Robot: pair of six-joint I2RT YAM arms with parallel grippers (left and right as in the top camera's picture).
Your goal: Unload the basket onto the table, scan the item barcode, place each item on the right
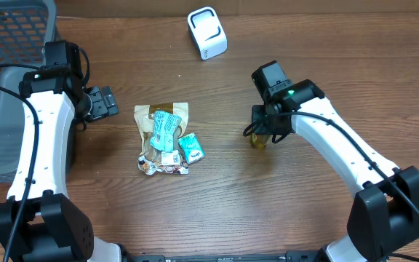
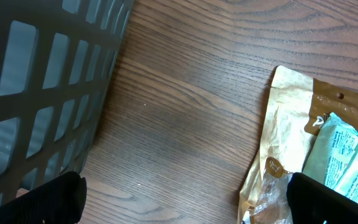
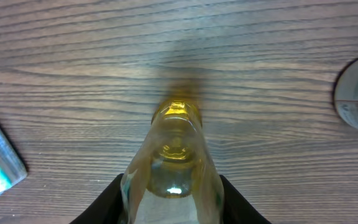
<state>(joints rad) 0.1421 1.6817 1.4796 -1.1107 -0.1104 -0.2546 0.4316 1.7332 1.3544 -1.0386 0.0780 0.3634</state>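
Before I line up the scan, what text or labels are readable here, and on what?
Nothing reads clearly.
Tan pouch: round brown label, print too small.
Teal packets: print blurred.
Bottle: no label visible.
White scanner: no lettering visible.

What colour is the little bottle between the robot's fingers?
Golden yellow and see-through. The bottle shows best in the right wrist view.
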